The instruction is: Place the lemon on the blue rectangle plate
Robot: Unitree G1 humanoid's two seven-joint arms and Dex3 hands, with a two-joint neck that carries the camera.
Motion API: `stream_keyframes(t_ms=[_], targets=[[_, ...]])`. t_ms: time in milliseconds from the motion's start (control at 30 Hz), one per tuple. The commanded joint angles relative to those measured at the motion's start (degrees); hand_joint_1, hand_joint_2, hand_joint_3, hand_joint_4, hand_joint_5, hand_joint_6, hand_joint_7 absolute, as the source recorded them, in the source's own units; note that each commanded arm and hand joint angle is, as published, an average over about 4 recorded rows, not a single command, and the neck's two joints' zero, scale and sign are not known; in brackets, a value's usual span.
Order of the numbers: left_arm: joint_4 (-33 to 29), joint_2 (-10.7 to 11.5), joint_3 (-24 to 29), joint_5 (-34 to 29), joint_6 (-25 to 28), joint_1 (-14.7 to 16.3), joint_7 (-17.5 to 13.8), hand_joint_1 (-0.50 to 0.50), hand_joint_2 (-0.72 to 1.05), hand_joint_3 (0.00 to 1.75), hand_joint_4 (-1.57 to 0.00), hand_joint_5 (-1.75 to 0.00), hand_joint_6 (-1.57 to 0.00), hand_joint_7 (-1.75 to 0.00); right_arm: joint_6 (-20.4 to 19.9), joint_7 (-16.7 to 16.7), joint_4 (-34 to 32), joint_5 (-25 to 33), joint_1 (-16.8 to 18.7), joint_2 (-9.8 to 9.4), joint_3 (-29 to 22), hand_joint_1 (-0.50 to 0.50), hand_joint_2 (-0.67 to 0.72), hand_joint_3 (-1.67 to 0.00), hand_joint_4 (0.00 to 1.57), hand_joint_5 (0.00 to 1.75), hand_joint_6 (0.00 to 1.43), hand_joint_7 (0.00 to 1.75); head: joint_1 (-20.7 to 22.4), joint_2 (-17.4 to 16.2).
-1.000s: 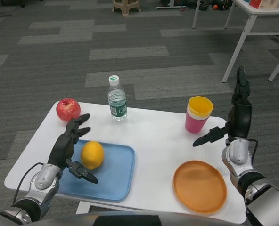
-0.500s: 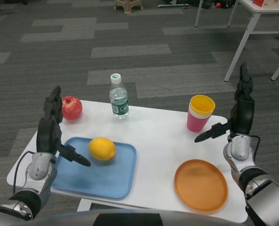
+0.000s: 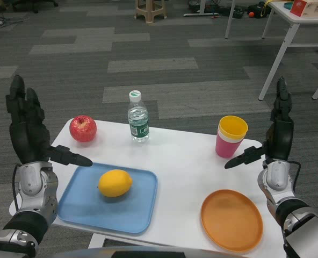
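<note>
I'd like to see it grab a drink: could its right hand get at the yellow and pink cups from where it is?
Probably yes. The right hand is open and raised just right of the cups, and nothing stands between them; the orange plate lies nearer the robot, out of the way.

A smooth yellow lemon (image 3: pixel 115 183) with a soft sheen lies on a matt blue plastic-looking plate (image 3: pixel 139 214). The table (image 3: pixel 180 161) is smooth, matt white. A glossy red apple (image 3: pixel 82 128), a clear plastic bottle (image 3: pixel 138 119), and a matt orange plate (image 3: pixel 231 220) stand there too.
</note>
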Motion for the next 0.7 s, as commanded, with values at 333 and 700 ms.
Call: stream_keyframes(t_ms=[333, 700], targets=[[-4.5, 0.07, 0.99, -2.41, -0.1, 2.92, 0.51, -0.5, -0.64, 0.09, 0.0, 0.0, 0.0, -0.21, 0.37, -0.19, -1.45, 0.17, -0.98, -0.86, 0.57, -0.46, 0.6, 0.0, 0.0, 0.0, 0.0, 0.0, -0.28, 1.74], [-7.42, 3.82, -0.46, -2.22, 1.2, 4.13, -0.46, -0.5, -0.66, 0.09, 0.0, 0.0, 0.0, -0.23, 0.28, -0.19, -2.97, 0.2, -0.33, -0.86, 0.83, -0.46, 0.6, 0.0, 0.0, 0.0, 0.0, 0.0, 0.31, 3.17]])
